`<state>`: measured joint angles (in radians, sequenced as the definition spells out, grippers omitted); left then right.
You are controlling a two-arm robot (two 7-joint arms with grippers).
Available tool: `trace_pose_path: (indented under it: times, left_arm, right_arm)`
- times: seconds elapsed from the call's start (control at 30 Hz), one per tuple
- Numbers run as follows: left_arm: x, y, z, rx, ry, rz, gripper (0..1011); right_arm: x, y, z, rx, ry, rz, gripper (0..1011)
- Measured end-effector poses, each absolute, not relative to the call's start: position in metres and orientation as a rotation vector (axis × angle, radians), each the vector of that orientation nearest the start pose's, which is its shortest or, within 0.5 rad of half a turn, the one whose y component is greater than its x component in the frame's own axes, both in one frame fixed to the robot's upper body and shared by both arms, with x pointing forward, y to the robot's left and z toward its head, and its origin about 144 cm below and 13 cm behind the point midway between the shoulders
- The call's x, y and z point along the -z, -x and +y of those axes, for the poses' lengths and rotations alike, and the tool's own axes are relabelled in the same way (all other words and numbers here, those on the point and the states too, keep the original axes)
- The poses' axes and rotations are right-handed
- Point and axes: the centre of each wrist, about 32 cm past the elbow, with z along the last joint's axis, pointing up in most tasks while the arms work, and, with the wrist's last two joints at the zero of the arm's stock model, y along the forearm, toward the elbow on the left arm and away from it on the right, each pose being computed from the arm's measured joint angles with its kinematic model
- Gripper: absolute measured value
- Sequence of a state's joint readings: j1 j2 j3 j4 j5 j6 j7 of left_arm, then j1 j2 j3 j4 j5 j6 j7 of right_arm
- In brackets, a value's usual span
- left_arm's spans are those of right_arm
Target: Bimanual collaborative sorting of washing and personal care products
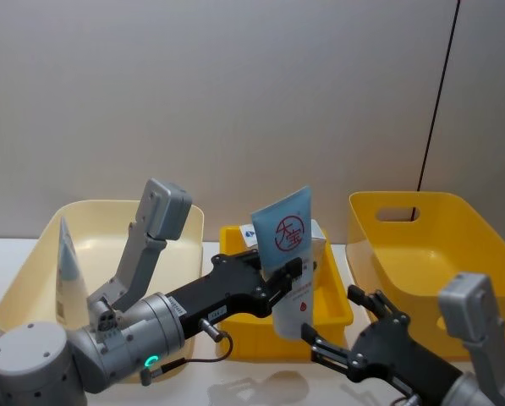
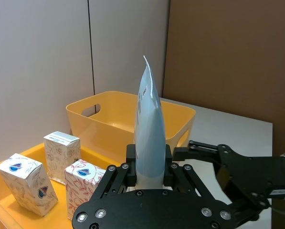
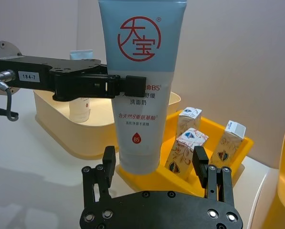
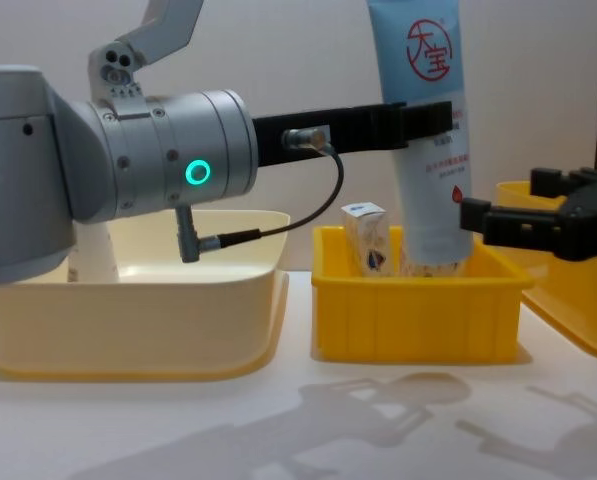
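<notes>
— Over the tray (image 4: 418, 320), mid-table (image 4: 298, 420): tube (image 1: 288, 233) upright, crimped end up, red logo facing the robot. Left hand (image 1: 279, 272) reaches in from the left and pinches it about halfway down, one finger on the front face, one behind.

— Cap end?

— Down, level with the tray's rim in the chest view. Whether it touches the tray floor: cannot tell.

— Right hand?

— Right hand (image 3: 154, 160) sits low on the right, fingers spread wide. Wrist view puts one finger on each side of the tube's lower end. Just beside it, not closed on it. Contact: cannot tell.

— What's in the tray?

— Three cartons (image 2: 61, 150), white, red-and-blue print. Two stand straight, one leans. All on the tray floor, behind and beside the tube.

— The bins?

— Cream bin (image 1: 184, 220) on the robot's left, just beside the tray. Second tube (image 1: 66, 271) stands in it, crimped end up, near its left wall. Yellow bin (image 1: 421, 203) on the right, handle slot in its far wall; the right arm crosses in front of it. Both bins and the tray rest on the table.
</notes>
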<state>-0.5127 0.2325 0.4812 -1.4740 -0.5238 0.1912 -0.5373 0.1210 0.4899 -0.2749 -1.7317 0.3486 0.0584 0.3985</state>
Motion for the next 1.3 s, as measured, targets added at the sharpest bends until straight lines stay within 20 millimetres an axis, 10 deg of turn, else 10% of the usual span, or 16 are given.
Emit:
trace_pose_path:
  times: [0.77, 1.3]
  left_arm:
    - [-1.271, -0.558, 0.155, -0.554, 0.114, 0.009, 294]
    - [-1.271, -0.558, 0.155, -0.555, 0.115, 0.009, 294]
  right_arm:
    - [-1.217, -0.513, -0.226, 0.811, 0.103, -0.210, 998]
    - [-1.216, -0.520, -0.214, 0.804, 0.101, -0.210, 710]
